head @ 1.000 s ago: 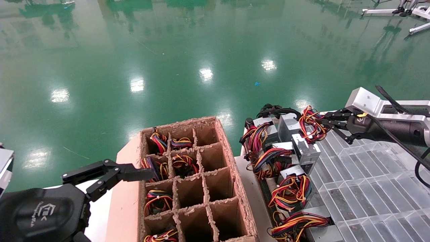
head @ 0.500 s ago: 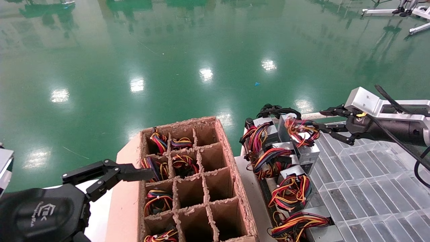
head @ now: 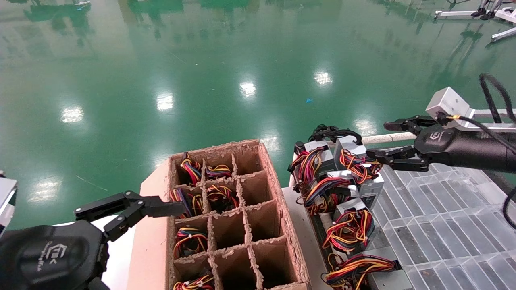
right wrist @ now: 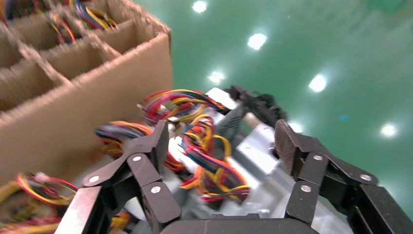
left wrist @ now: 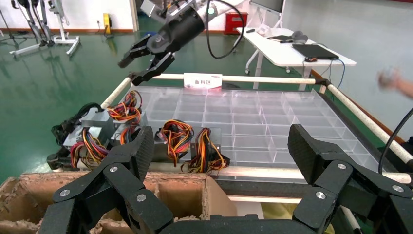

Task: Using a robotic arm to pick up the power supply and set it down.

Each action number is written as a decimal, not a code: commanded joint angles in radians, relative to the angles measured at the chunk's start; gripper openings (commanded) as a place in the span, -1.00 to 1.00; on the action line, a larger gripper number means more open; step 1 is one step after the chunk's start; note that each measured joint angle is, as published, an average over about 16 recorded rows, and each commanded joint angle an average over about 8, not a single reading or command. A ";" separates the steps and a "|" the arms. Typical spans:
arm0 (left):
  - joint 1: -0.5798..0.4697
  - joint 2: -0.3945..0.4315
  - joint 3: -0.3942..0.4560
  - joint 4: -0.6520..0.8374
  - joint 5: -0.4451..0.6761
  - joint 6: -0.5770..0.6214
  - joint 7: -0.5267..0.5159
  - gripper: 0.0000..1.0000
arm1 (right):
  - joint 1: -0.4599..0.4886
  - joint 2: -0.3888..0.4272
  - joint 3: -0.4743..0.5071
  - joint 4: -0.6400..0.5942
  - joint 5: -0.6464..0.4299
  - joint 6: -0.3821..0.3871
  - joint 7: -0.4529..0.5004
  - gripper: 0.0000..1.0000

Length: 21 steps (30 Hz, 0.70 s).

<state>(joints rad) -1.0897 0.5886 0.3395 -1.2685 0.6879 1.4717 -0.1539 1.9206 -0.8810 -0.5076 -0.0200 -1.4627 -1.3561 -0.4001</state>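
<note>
— Idling nearest, the left gripper (head: pixel 133 209) hangs spread beside the carton (head: pixel 278 209).
— Farther off, the right gripper (head: pixel 381 141) gapes just beside the power supply (head: pixel 365 179) on the tray (head: pixel 443 225) — its wires (head: pixel 356 165) could snag a finger.

The power supply (head: pixel 365 177), a small grey metal box, stands among others, its red, yellow and black wires (head: pixel 356 163) bunched on top. The right end effector (head: pixel 381 139) hovers spread just beside them.
</note>
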 commanded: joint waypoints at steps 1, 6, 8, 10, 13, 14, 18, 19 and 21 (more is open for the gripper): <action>0.000 0.000 0.000 0.000 0.000 0.000 0.000 1.00 | -0.003 0.004 0.007 0.003 0.012 -0.017 0.018 1.00; 0.000 0.000 0.000 0.000 0.000 0.000 0.000 1.00 | -0.074 0.027 0.026 0.113 0.073 -0.027 0.066 1.00; 0.000 0.000 0.000 0.000 0.000 0.000 0.000 1.00 | -0.104 0.036 0.033 0.160 0.099 -0.032 0.086 1.00; 0.000 0.000 0.000 0.000 0.000 0.000 0.000 1.00 | -0.134 0.045 0.041 0.205 0.124 -0.036 0.106 1.00; 0.000 0.000 0.000 0.000 0.000 0.000 0.000 1.00 | -0.178 0.059 0.053 0.274 0.162 -0.042 0.136 1.00; 0.000 0.000 0.000 0.000 0.000 0.000 0.000 1.00 | -0.193 0.064 0.057 0.297 0.175 -0.045 0.146 1.00; 0.000 0.000 0.000 0.000 0.000 0.000 0.000 1.00 | -0.252 0.083 0.072 0.388 0.225 -0.053 0.186 1.00; 0.000 0.000 0.000 0.000 0.000 0.000 0.000 1.00 | -0.267 0.087 0.076 0.411 0.238 -0.055 0.196 1.00; 0.000 0.000 0.000 0.000 0.000 0.000 0.000 1.00 | -0.297 0.097 0.084 0.456 0.263 -0.060 0.216 1.00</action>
<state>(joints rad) -1.0898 0.5885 0.3399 -1.2682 0.6877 1.4717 -0.1536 1.6238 -0.7843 -0.4237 0.4365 -1.1998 -1.4157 -0.1838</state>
